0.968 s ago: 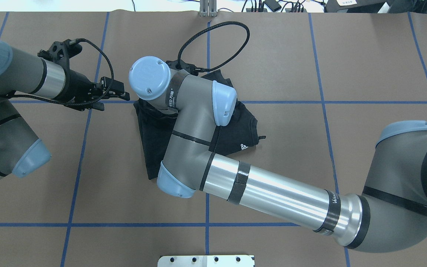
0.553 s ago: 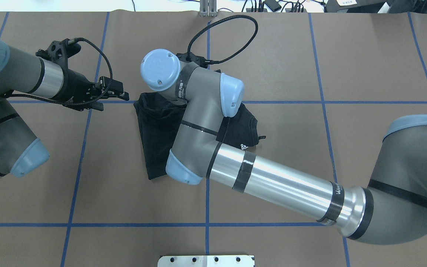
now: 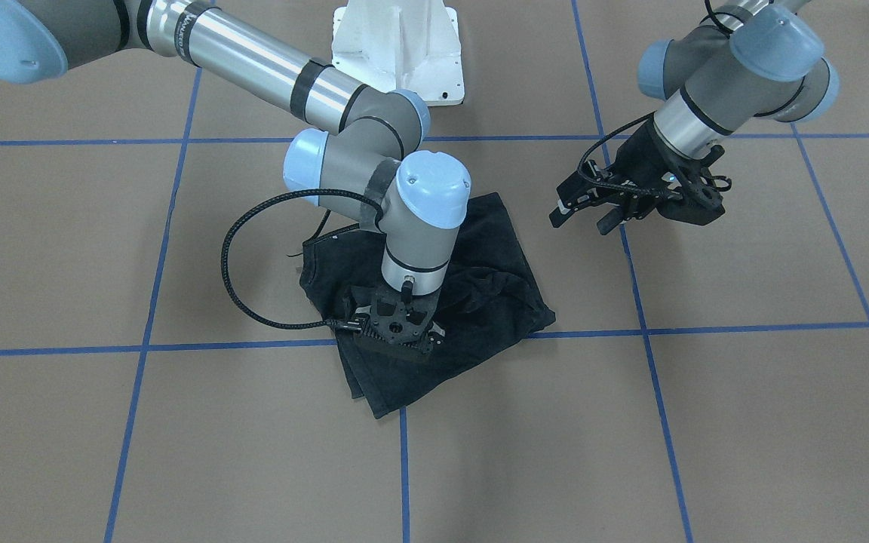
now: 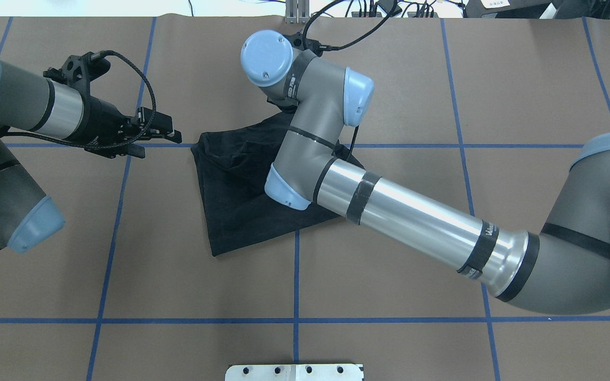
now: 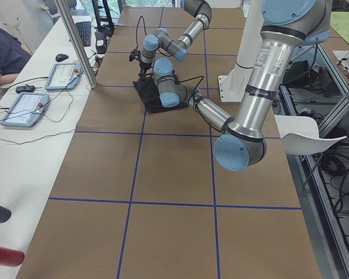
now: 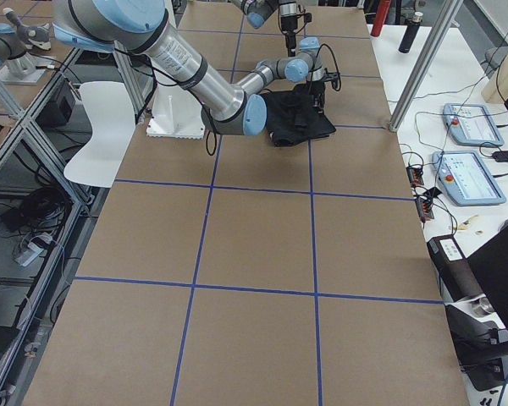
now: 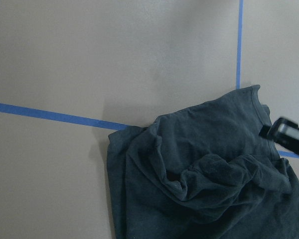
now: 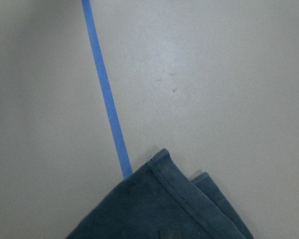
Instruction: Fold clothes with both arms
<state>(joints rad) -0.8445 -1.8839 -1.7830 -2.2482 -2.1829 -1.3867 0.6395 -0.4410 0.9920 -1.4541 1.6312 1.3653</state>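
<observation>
1. While the black short-sleeved cotton T-shirt (image 4: 231, 201) is lying loosely folded near the middle of the brown worktop (image 4: 442, 79), the right arm's black two-finger gripper (image 3: 397, 333) is pointing down onto it; I cannot tell how its fingers are standing.
2. The left arm's black two-finger gripper (image 3: 581, 221) is hovering near the shirt, toward the worktop's left end, fingers apart.
</observation>
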